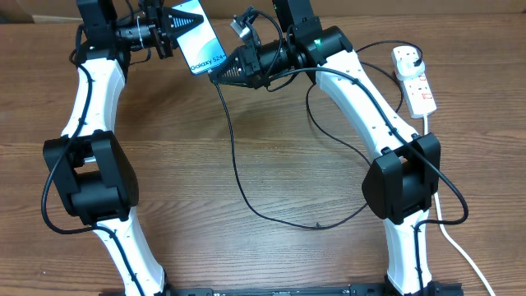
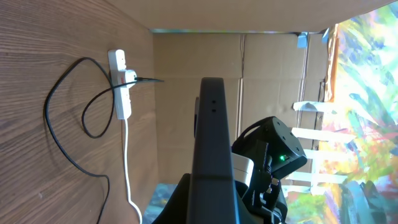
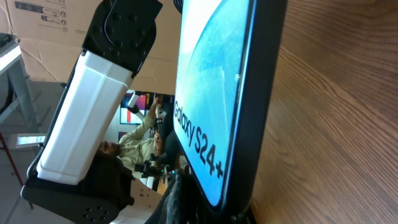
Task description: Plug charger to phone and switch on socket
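Observation:
My left gripper (image 1: pixel 173 31) is shut on the phone (image 1: pixel 199 37) and holds it above the table at the back, "Galaxy S24+" end towards the right arm. The left wrist view shows the phone edge-on (image 2: pixel 212 143); the right wrist view shows its blue screen (image 3: pixel 211 93). My right gripper (image 1: pixel 219 76) is shut on the tip end of the charger cable (image 1: pixel 238 177), right against the phone's lower short edge; the connector itself is hidden. The cable loops over the table to its white plug (image 1: pixel 409 56), seated in the white socket (image 1: pixel 415 80), which also shows in the left wrist view (image 2: pixel 120 93).
The socket's thick white cord (image 1: pixel 450 234) runs down the right side past the right arm's base. Cardboard boxes (image 2: pixel 273 68) stand behind the table's far edge. The cable's slack lies on the wood between the two arms.

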Tool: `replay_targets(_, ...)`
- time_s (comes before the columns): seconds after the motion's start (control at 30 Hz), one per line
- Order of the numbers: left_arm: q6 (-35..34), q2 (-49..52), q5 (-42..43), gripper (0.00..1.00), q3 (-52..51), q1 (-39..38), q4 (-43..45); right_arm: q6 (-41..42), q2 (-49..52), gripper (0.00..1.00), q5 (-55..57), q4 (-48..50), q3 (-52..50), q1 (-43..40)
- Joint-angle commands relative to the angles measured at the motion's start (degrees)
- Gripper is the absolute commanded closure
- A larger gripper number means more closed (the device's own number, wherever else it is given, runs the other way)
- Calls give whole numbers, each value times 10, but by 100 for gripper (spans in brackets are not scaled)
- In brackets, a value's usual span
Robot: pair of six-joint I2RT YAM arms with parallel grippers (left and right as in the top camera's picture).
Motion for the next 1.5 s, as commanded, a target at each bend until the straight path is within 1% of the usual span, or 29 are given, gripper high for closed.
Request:
replay_targets(0.0,12,-2,16,96,8,-4,2,4,2,96,9,-3,5,1)
replay_targets(1.07,21,-2,22,96,8,-4,2,11,2,96,7,6,5,-21)
replay_targets(1.47,18,-2,11,96,8,-14,2,13,2,96,7,9,5,-20)
